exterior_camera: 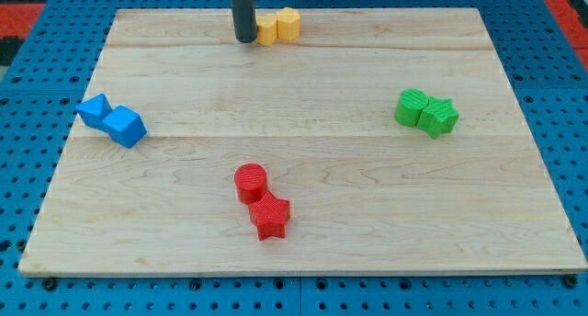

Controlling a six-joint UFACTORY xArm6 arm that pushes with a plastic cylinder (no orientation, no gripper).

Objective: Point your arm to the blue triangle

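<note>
My tip [245,39] rests on the board near the view's top, just left of two yellow blocks [278,26], touching or nearly touching the nearer one. Two blue blocks sit at the view's left edge: one at the far left [94,109] that looks like the blue triangle, and a blue cube [125,127] touching it on its right. The tip is far from both, up and to the right of them.
A red cylinder [250,181] and a red star [270,215] sit together at the bottom centre. Two green blocks [425,112] sit at the right. The wooden board [303,252] lies on a blue pegboard.
</note>
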